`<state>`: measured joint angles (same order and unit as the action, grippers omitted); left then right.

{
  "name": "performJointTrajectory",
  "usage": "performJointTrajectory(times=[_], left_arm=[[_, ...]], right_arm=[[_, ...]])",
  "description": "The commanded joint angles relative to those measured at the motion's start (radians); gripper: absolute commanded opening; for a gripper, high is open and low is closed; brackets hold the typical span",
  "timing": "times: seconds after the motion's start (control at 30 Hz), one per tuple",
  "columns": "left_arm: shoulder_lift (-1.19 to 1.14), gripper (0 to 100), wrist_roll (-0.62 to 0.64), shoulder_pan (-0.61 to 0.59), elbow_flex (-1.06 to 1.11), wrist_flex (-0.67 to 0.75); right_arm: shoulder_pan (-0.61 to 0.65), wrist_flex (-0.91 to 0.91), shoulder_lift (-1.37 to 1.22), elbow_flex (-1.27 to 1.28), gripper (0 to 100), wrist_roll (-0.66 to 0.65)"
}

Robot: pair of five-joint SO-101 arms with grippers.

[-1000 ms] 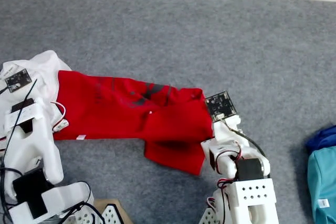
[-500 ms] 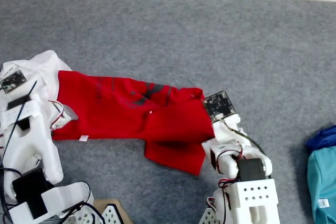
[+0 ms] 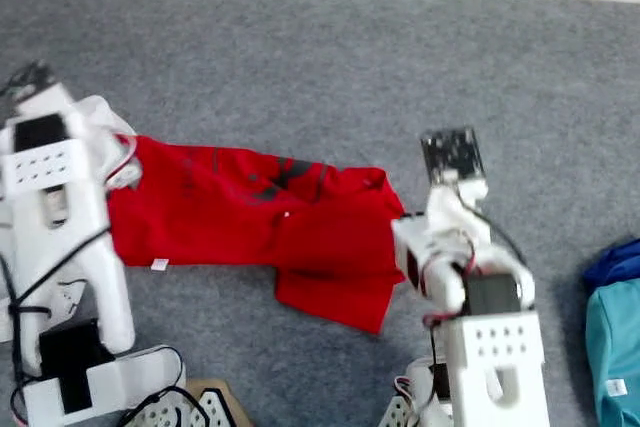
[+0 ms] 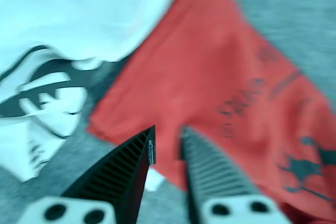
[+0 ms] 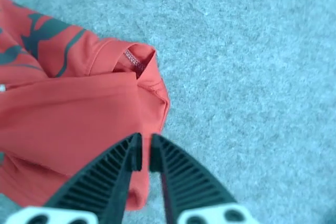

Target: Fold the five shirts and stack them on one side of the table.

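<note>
The left gripper point(image 4: 167, 142) hangs with its jaws a little apart and nothing between them, just above one end of the red shirt point(image 4: 226, 72), where the white shirt point(image 4: 79, 14) meets it. The right gripper point(image 5: 146, 149), jaws almost together and empty, is over the red shirt's opposite end, near a stitched opening. The high view adds a blue shirt point(image 3: 612, 259) and a teal shirt point(image 3: 618, 347), well apart from the red shirt, and bare grey table point(image 3: 300, 57) beyond it.

Dark print on red shirt point(image 3: 220, 217), blurred, not legible
</note>
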<state>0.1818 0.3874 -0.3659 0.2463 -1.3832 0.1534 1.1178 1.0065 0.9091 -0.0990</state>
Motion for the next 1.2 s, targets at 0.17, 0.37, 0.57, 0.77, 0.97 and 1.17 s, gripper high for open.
performJointTrajectory(times=[0.17,0.37,0.57,0.77,0.97,1.17], left_arm=[[-0.033,1,0.146,0.278,-0.018,0.087],[-0.214,1,0.164,0.297,0.008,0.239],[-0.360,1,0.161,0.302,-0.001,0.336],[-0.414,1,0.160,0.302,-0.033,0.334],[-0.450,1,0.160,0.302,-0.036,0.359],[-0.452,1,0.160,0.297,-0.036,0.370]], right_arm=[[0.122,-0.082,-0.417,-0.240,1.9,0.137],[0.193,-0.225,-0.492,-0.234,1.9,0.141],[0.223,-0.375,-0.587,-0.159,1.9,0.132],[0.300,-0.438,-0.680,-0.148,1.9,0.132],[0.343,-0.453,-0.742,-0.143,1.6,0.077],[0.363,-0.337,-0.742,-0.114,0.6,0.069]])
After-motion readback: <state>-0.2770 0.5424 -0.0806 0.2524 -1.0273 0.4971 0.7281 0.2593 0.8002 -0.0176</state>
